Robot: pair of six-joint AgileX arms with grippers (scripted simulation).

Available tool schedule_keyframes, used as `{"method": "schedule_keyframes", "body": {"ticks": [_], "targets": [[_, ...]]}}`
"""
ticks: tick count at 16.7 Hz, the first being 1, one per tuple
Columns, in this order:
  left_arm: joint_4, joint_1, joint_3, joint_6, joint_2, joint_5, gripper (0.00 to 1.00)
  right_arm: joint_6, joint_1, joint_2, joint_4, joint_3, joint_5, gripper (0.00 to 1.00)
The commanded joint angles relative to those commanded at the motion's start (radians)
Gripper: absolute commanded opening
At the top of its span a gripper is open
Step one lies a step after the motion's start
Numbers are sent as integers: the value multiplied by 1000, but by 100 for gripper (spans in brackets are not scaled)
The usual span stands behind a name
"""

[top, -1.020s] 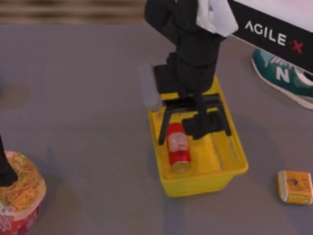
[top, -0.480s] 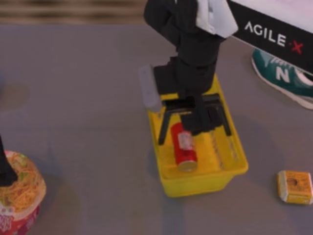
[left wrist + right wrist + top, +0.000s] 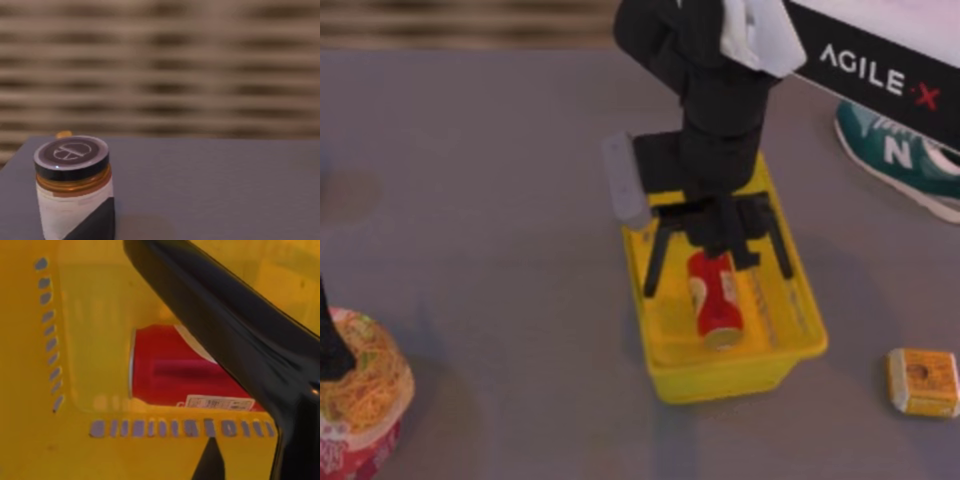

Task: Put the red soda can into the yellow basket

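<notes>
The red soda can lies on its side on the floor of the yellow basket, silver top toward the front wall. In the right wrist view the red soda can rests against the slotted wall of the yellow basket, partly behind a black handle. My right gripper hangs open just above the basket's rear half, holding nothing, with the can loose below it. One dark fingertip shows. My left arm is parked at the far left edge.
A noodle bowl sits at front left and a small orange box at front right. A green sneaker lies back right. The grey block by the basket's back left corner is my right wrist camera. A jar faces the left wrist camera.
The can has rolled across the basket floor toward the right, from the left side to the middle. The right gripper has stayed nearly in place above it.
</notes>
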Motion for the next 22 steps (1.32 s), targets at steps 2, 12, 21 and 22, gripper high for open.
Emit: {"method": "schedule_keyframes", "body": {"ticks": [2,12,21,22], "targets": [[0,0,0,0,0,0,100,0,0,0,0,0,0,0],[0,0,0,0,0,0,100,0,0,0,0,0,0,0],[0,0,0,0,0,0,100,0,0,0,0,0,0,0],[0,0,0,0,0,0,100,0,0,0,0,0,0,0]]}}
